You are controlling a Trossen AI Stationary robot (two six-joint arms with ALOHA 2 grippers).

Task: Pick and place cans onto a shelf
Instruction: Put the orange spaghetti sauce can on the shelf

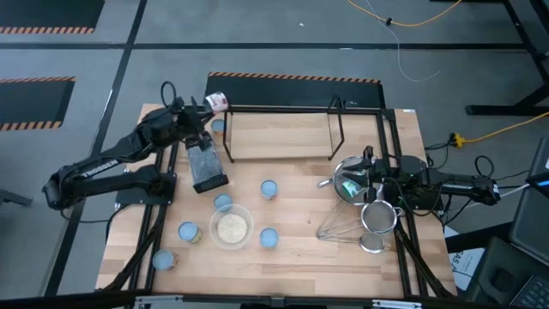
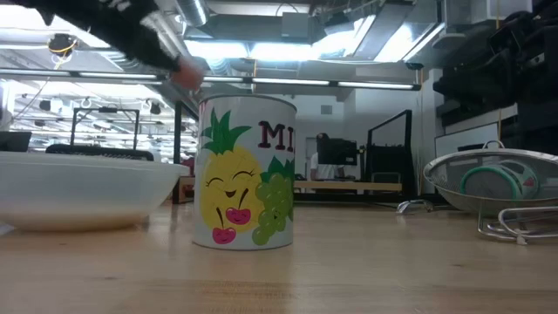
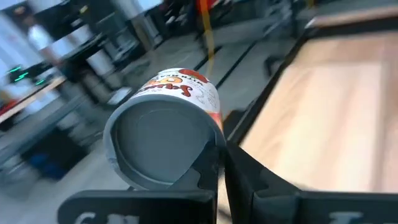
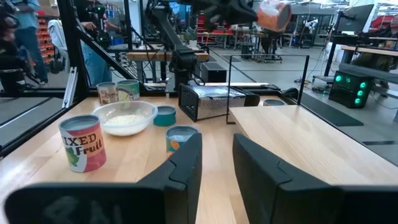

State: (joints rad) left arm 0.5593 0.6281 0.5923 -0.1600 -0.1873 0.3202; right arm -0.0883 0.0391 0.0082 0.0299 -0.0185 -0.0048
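Above the shelf's far left corner: one can (image 1: 216, 103), orange-labelled, clenched in the left pincer (image 1: 206, 108) and held clear of the board. Its long axis lies tipped over, closer to level than upright, grey end toward the wrist. The shelf (image 1: 283, 133) lies just beside and below it, toward the desk's middle; setting the can down likely calls for righting it first. The left arm is plainly the nearer one.

Remaining cans: one (image 1: 268, 189) at mid-desk, more clustered around a clear bowl (image 1: 232, 227) of pale grains, two at the near left corner.

Desk (image 1: 300, 253): also bears a dark mesh box (image 1: 206, 166), lying beside the shelf.

Right pincer (image 1: 356, 182): parked at the desk's right side over metal strainers (image 1: 377, 219), fingers parted, empty.
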